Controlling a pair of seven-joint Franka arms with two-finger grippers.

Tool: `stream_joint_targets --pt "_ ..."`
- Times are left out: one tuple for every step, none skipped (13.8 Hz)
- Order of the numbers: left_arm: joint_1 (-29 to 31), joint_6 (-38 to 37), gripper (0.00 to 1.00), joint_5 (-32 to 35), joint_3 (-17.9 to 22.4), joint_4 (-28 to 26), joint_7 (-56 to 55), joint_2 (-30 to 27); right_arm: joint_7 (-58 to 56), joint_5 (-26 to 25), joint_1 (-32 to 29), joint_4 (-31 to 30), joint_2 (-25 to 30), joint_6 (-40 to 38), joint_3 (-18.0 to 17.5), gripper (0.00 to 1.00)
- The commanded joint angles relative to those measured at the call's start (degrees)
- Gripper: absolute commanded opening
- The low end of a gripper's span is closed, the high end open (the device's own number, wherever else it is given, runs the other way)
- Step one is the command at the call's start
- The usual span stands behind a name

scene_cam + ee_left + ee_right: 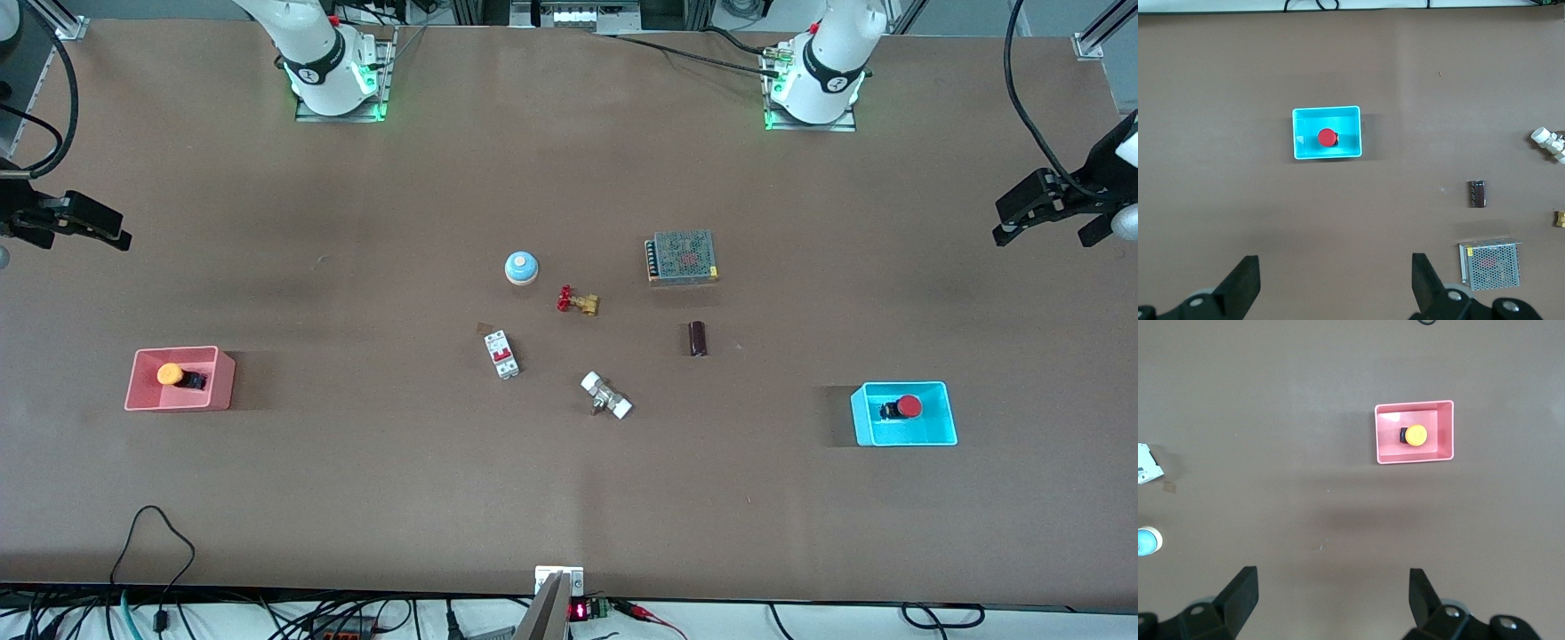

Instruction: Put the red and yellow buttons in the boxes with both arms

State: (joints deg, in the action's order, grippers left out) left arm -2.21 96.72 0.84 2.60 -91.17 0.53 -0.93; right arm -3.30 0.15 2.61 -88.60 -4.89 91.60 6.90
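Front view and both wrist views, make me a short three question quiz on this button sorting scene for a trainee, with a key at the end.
1. True or false: the yellow button lies in the pink box.
2. Which box holds the red button? A) the pink box B) the cyan box C) neither
3. Fill in: both the left pincer and the right pincer are ____, holding nothing.

Key:
1. True.
2. B.
3. Open; each hangs over bare table at its own arm's end, its fingers spread wide in its wrist view.
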Motion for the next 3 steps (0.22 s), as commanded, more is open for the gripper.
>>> stream_joint_targets --pt "-0.07 -0.39 1.00 -0.93 0.03 -0.76 -0.36 -1.18 -0.83 -0.59 -0.50 -1.14 1.55 -0.89 -0.48 1.00" --pt "-0.16 -0.39 1.00 -0.93 0.03 -0.76 -0.36 -1.18 -0.83 -0.59 -0.50 -1.14 1.55 -1.07 -0.48 1.00" --pt "-0.07 -0.39 1.00 -0.93 0.03 -0.76 -0.36 -1.18 -0.83 -0.50 -0.50 -1.14 1.55 -0.98 -0.48 1.00"
